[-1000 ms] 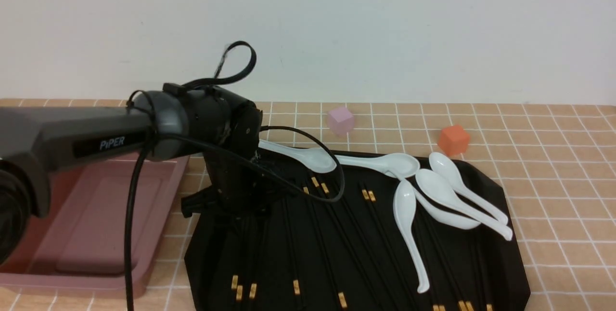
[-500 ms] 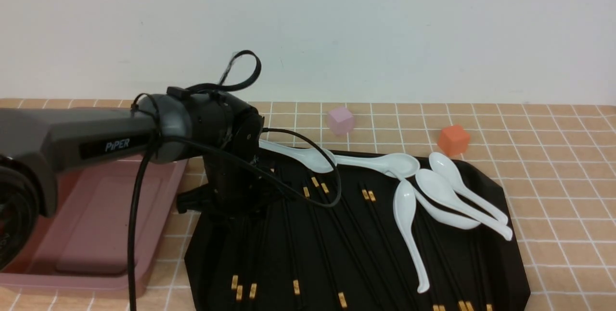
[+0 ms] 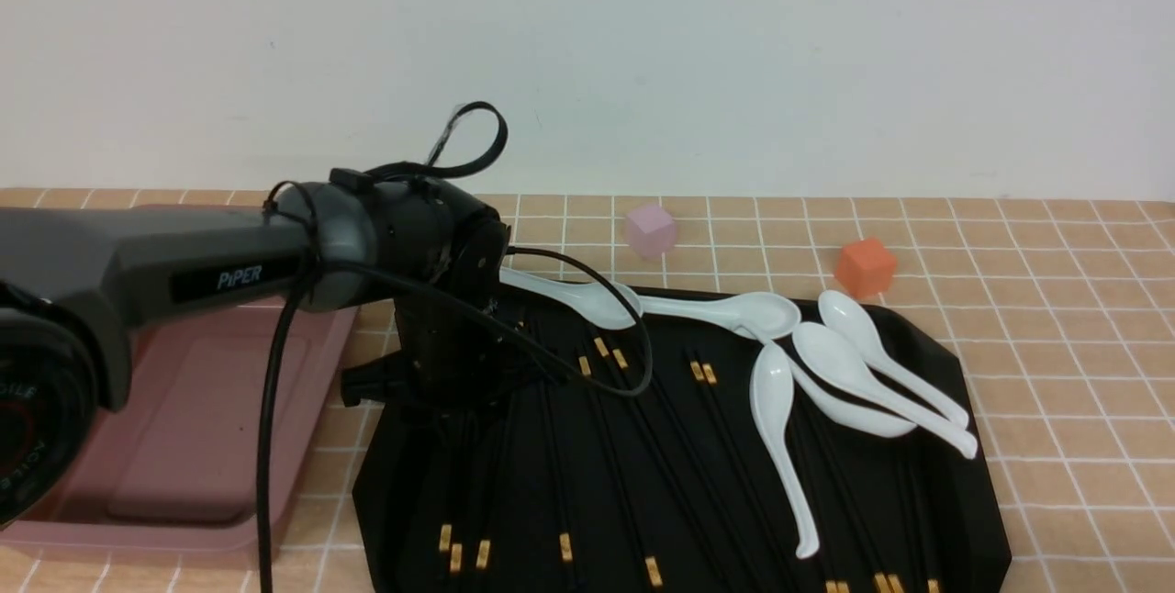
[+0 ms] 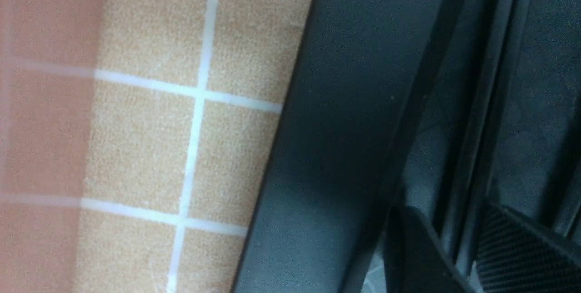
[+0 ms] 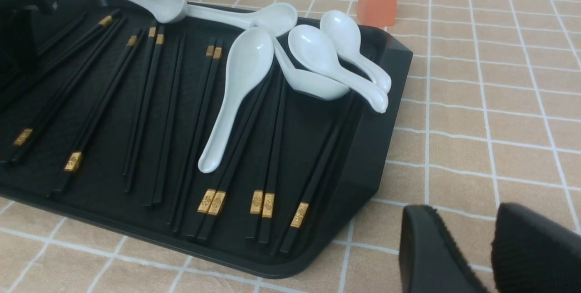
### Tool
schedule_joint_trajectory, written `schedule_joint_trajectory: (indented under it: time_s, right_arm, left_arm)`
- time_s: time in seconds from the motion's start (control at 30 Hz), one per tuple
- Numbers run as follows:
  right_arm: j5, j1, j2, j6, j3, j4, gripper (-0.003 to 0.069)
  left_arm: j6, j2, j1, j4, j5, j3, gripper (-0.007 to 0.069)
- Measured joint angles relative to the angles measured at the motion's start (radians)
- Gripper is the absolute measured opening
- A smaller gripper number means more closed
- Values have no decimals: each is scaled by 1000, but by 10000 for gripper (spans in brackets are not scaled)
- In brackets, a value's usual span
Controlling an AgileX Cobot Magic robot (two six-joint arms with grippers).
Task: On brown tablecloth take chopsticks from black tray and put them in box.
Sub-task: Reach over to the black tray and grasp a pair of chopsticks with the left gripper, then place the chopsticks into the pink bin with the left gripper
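Observation:
The black tray [image 3: 964, 520] lies on the brown tablecloth [image 3: 1065, 345] and holds many black chopsticks [image 3: 633, 455] with gold bands. The pink box [image 3: 184, 409] stands to the tray's left. My left arm's wrist [image 3: 441, 299] hangs over the tray's left part and hides its gripper in the front view. In the left wrist view my left gripper [image 4: 454, 220] is down on the tray with its jaws part open at two chopsticks [image 4: 467, 157], near the tray's rim [image 4: 327, 125]. My right gripper [image 5: 463, 220] is open and empty over the cloth, just off the tray's corner [image 5: 363, 161].
Several white soup spoons [image 3: 849, 373] lie over chopsticks at the tray's far right and along its back edge. A pale pink cube [image 3: 650, 229] and an orange cube [image 3: 865, 266] sit on the cloth behind the tray. A black cable [image 3: 587, 318] loops off the left wrist.
The left arm has barely moved over the tray's left part, and its cable loop has sunk slightly. Chopsticks, spoons and cubes lie as before.

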Motion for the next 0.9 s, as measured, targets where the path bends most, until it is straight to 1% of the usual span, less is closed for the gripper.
schedule_joint_trajectory:
  time_s: [0.1, 0.17, 0.23, 0.27, 0.57, 0.73, 0.9]
  right_arm:
    - [0, 0, 0, 0, 0, 0, 240]
    - [0, 0, 0, 0, 0, 0, 240]
    - [0, 0, 0, 0, 0, 0, 240]
    - [0, 0, 0, 0, 0, 0, 240]
    - [0, 0, 0, 0, 0, 0, 240]
    - [0, 0, 0, 0, 0, 0, 240]
    - [0, 0, 0, 0, 0, 0, 240]
  left_arm:
    - [0, 0, 0, -3, 2, -1, 235]
    - [0, 1, 0, -25, 3, -2, 188]
    - [6, 1, 0, -38, 5, -3, 111]
    - [16, 1, 0, -41, 2, -4, 88]
    - [38, -26, 1, -94, 8, 0, 92]
    - [37, -140, 1, -109, 100, -25, 92]
    - [34, -278, 1, -33, 223, -132, 92]
